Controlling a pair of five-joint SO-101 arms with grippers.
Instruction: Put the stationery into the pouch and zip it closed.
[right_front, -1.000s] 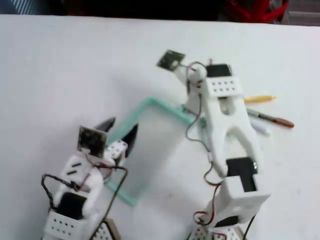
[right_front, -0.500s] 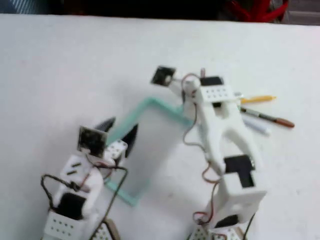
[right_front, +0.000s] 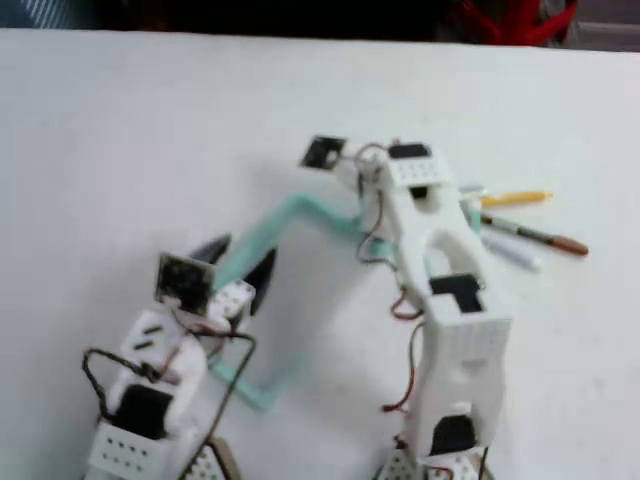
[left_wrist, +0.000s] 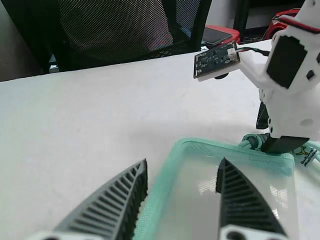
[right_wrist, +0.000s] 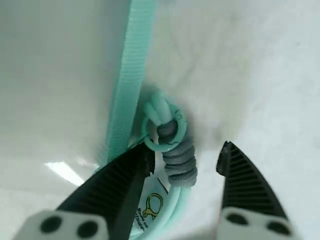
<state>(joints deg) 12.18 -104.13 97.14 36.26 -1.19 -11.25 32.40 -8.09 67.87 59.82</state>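
The clear pouch (right_front: 300, 300) with a teal edge (right_front: 320, 213) lies flat between the arms. My left gripper (right_front: 240, 258) is open, with one finger on each side of the pouch's near edge (left_wrist: 165, 200). The right arm (right_front: 440, 240) bends over the pouch's far corner. There my right gripper (right_wrist: 187, 150) is open around the grey-wrapped pull cord (right_wrist: 177, 150) and its teal ring. The left wrist view shows the right arm's dark finger (left_wrist: 280, 144) at that corner. A yellow pen (right_front: 515, 198), a brown-tipped pen (right_front: 535, 237) and a white pen (right_front: 512, 253) lie to the right of the pouch.
The white table (right_front: 150, 130) is bare to the left and behind the pouch. A black mesh chair (left_wrist: 125, 25) stands beyond the far edge. Loose wires hang from both arms, near the pouch.
The right arm has swung left and stretched forward, bringing its wrist down over the pouch's far corner. The left arm has kept still.
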